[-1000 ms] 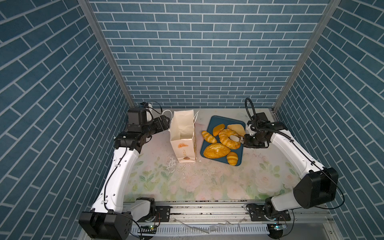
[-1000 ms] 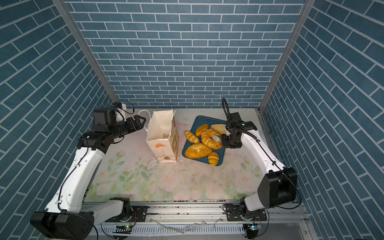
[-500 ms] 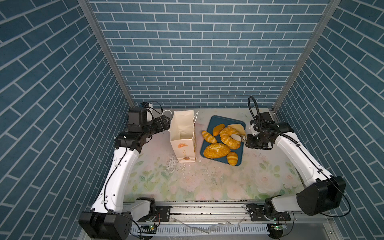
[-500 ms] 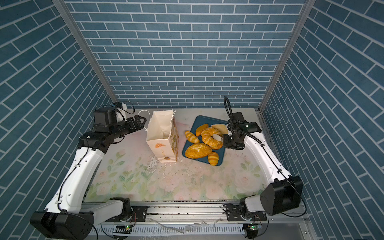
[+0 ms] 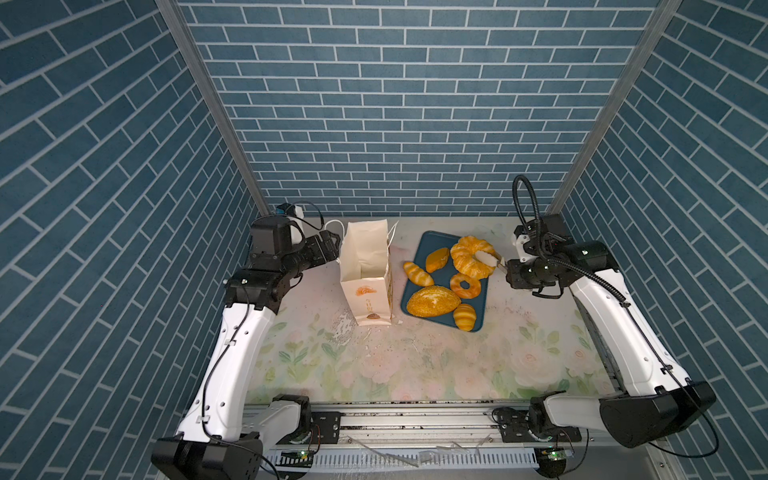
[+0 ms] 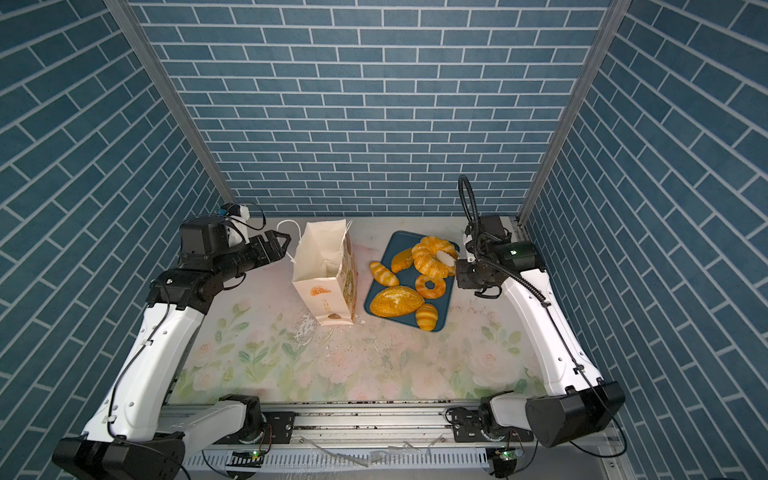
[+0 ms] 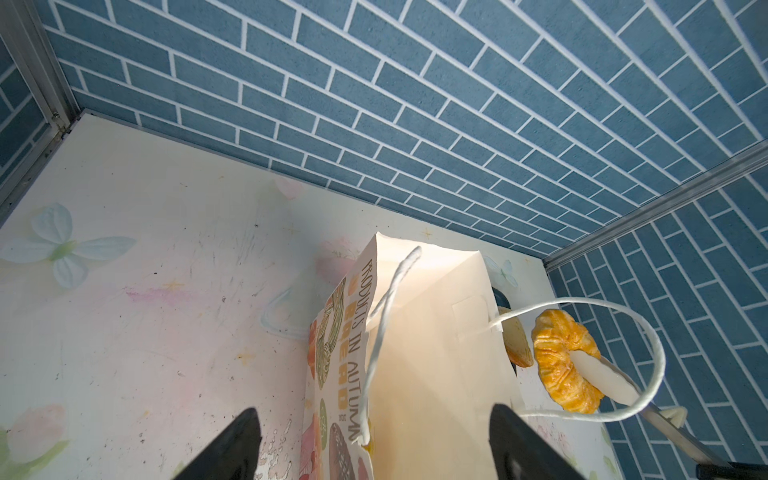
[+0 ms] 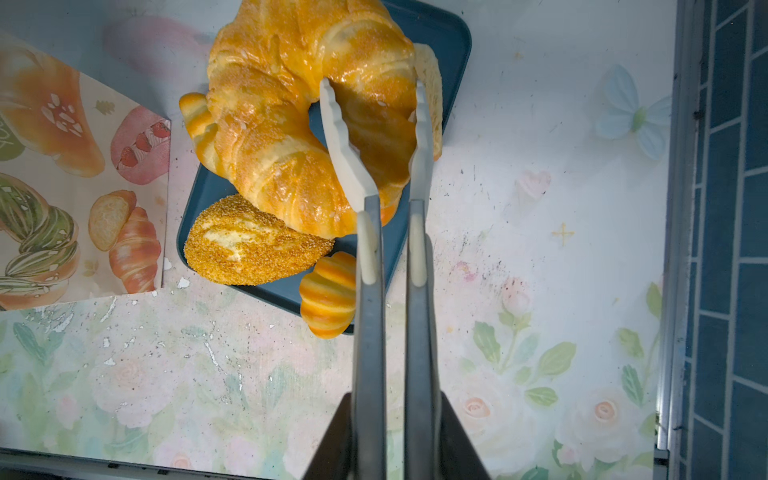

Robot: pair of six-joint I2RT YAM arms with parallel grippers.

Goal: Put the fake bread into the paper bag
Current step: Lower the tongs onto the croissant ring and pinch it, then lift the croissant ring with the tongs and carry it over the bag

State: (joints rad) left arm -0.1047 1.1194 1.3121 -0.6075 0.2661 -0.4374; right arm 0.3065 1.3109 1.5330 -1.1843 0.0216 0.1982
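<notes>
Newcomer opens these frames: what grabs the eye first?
The big twisted croissant ring, pinched in white-tipped tongs held by the right gripper, over the dark blue tray. Next, the upright paper bag left of the tray, mouth open, left gripper open beside it.

Fake bread (image 5: pixel 433 302) golden, glossy, clustered beside upright open paper bag (image 5: pixel 367 296).

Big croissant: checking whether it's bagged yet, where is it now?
The croissant hangs in the tongs over the tray's far right part, right of the bag, in both top views.
</notes>
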